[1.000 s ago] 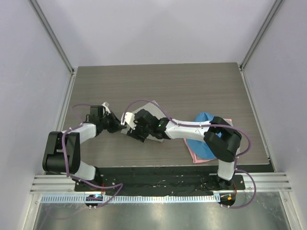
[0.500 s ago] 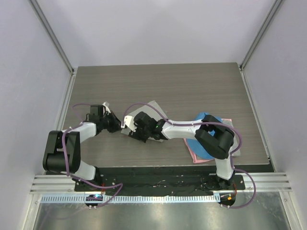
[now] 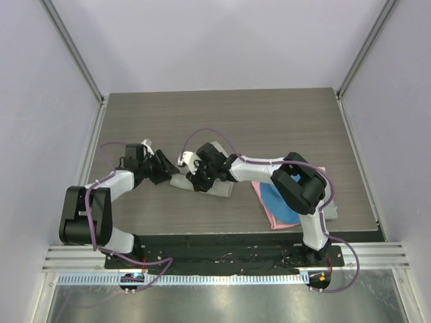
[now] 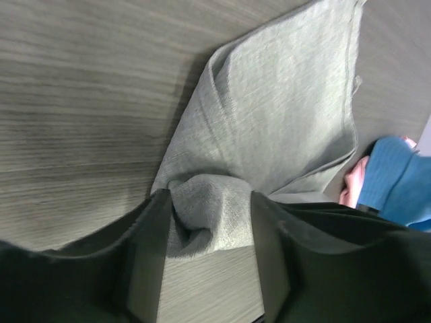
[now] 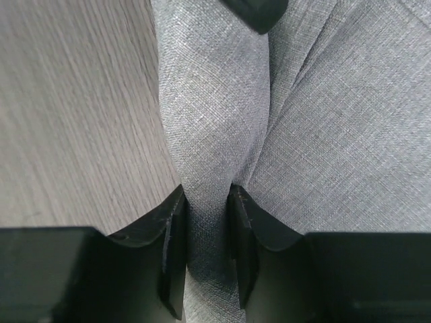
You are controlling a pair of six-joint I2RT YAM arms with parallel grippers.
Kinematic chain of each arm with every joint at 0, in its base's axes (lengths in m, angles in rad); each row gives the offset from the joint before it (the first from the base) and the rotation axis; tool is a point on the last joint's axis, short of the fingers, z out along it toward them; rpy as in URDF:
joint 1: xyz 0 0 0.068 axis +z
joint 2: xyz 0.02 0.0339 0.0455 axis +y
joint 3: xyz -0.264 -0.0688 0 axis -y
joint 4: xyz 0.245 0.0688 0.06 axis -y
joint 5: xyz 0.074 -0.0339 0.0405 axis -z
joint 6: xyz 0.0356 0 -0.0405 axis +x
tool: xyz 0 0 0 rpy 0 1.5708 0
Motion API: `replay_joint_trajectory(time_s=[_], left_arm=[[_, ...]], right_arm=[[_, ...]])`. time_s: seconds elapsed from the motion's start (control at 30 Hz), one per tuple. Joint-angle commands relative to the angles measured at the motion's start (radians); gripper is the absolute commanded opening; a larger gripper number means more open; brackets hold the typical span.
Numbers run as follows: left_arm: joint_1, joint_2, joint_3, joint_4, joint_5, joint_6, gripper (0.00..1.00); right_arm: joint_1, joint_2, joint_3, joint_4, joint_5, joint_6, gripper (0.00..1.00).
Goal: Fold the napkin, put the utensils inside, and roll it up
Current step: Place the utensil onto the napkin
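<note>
1. Top external view: a thin, soft, light grey woven napkin is lying folded on the wood-grain table, toward 8 o'clock from centre.
2. The left gripper is letting go of a bunched corner.
3. The right gripper is clamping a narrow raised ridge.

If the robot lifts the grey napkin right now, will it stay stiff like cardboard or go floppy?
Probably floppy: the napkin bunches into soft wrinkles inside the left gripper. Likely thin and light too, since the right gripper pinches a fold into a narrow ridge. It would probably droop, not hold its shape.
</note>
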Motion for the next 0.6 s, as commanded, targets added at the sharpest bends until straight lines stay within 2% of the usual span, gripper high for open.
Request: replay_joint_trajectory(time_s=[0.0,0.1,0.2,0.37,0.57], left_arm=[[0.001,-0.063,0.036,-0.014,-0.054,0.006,0.63],[0.001,-0.102,0.018,-0.025,-0.1,0.019,0.71],[0.001,-0.138,-0.008,-0.025,-0.117,0.028,0.74],[0.001,-0.142,-0.054,0.015,-0.08,0.023,0.73],[-0.001,-0.106,-0.091,0.115,-0.054,0.022,0.66]], right_arm=[[-0.051,0.056,-0.011,-0.095,-0.237,0.088,0.31],[-0.1,0.073,-0.008,-0.095,-0.377,0.142,0.28],[-0.139,0.102,0.002,-0.098,-0.494,0.18,0.27],[-0.166,0.166,0.061,-0.145,-0.597,0.211,0.27],[-0.176,0.229,0.118,-0.19,-0.617,0.216,0.27]])
